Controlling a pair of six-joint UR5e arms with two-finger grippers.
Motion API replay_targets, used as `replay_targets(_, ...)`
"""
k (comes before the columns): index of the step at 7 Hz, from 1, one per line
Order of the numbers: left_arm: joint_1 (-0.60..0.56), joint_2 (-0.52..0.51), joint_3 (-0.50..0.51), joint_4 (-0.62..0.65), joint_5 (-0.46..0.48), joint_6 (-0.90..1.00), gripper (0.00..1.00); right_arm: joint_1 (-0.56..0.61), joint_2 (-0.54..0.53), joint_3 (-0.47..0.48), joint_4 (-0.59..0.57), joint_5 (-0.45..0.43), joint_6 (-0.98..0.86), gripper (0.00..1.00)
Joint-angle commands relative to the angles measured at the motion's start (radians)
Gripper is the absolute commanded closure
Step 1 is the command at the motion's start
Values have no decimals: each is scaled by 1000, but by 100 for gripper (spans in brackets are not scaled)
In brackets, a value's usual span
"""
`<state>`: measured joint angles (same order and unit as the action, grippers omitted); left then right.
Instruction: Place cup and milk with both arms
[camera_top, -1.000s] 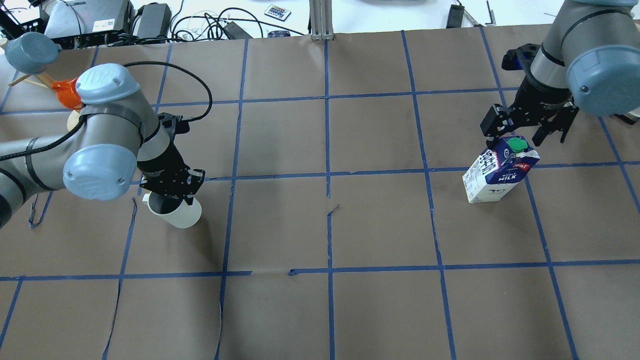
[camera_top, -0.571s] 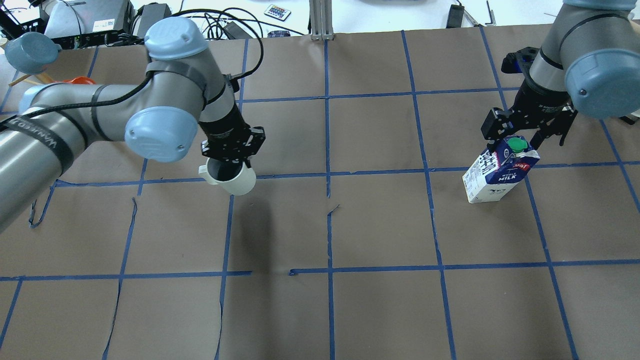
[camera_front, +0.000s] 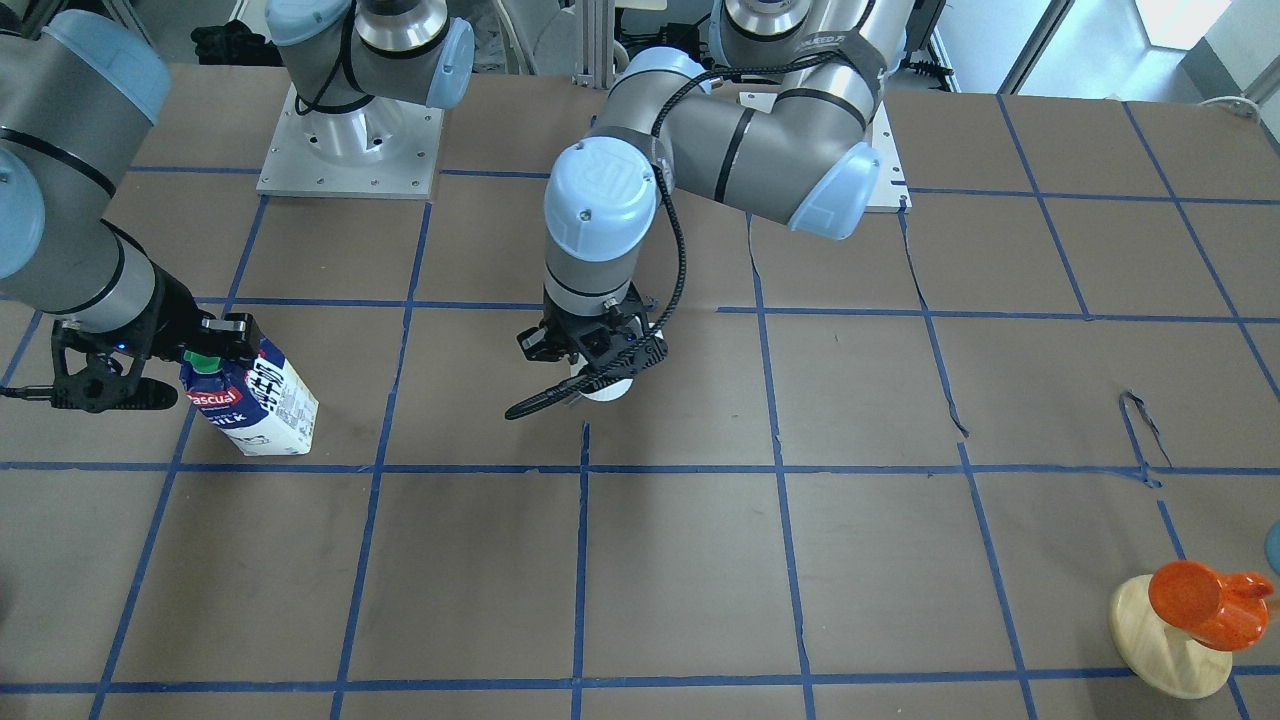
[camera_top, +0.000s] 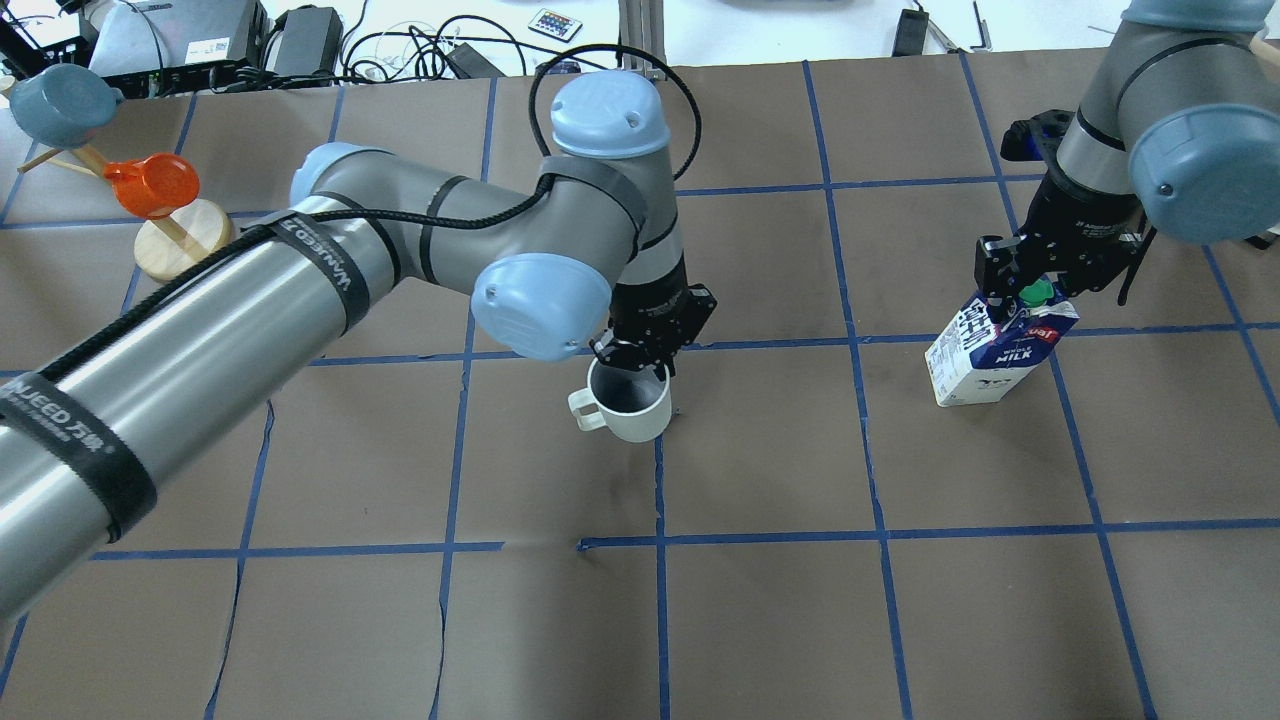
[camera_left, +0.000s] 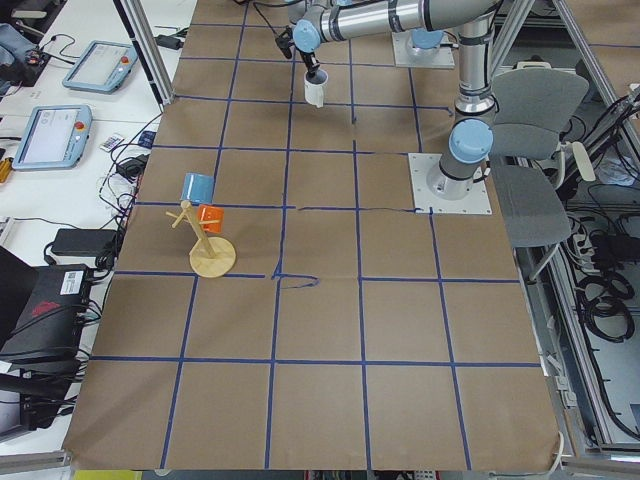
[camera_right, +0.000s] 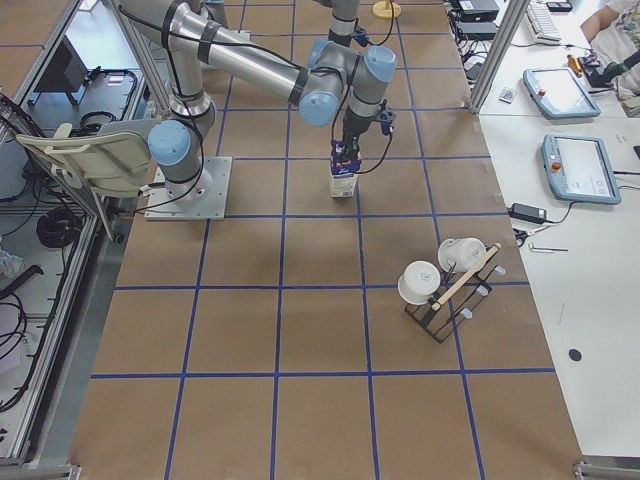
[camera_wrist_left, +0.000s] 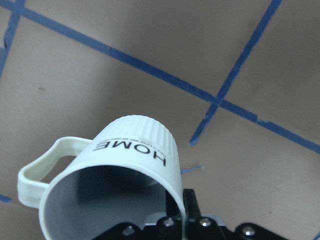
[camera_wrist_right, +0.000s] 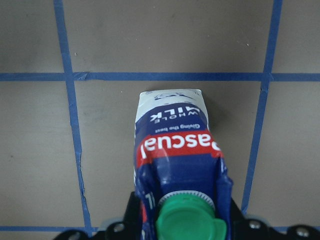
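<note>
My left gripper (camera_top: 640, 362) is shut on the rim of the white ribbed cup (camera_top: 628, 408), one finger inside it. It holds the cup slightly tilted just above the table's centre, handle toward the left. The left wrist view shows "HOME" on the cup's side (camera_wrist_left: 131, 150). In the front view the gripper (camera_front: 590, 372) hides most of the cup (camera_front: 606, 392). The navy and white milk (camera_top: 990, 355) with its green cap stands on the table at the right. My right gripper (camera_top: 1030, 290) is down over the milk's gable top, its jaws still closing on both sides. The carton is in the lower middle of the right wrist view (camera_wrist_right: 175, 145).
A wooden stand (camera_top: 165, 245) with an orange cup and a blue cup sits at the far left. A rack with white mugs (camera_right: 445, 285) stands toward the table's right end. Cables and boxes (camera_top: 300, 40) line the far edge. Blue tape (camera_top: 655, 480) grids the brown table.
My left arm has swung right, carrying the cup from the left side to the table's centre. My right gripper has come down onto the milk's top and its jaws have narrowed. The milk has not moved.
</note>
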<state>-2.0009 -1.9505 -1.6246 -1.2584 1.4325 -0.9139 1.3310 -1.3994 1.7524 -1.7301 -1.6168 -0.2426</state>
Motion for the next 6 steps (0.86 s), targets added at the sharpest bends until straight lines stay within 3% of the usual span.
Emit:
replay_targets(1, -45, -40, -15, 7, -4, -45, 100, 0, -1, -25, 4, 5, 14, 64)
replay_targets(2, -45, -60, -14, 34, -4, -46, 94, 0, -1, -49, 6, 9, 35, 64)
replay_targets(3, -47, -73, -14, 48, -1, -45, 3, 2, -1, -51, 12, 12, 52, 68)
replay_targets(6, -38, -44, 14, 65, 3, -5, 0, 83, -10, -54, 46, 43, 155, 68)
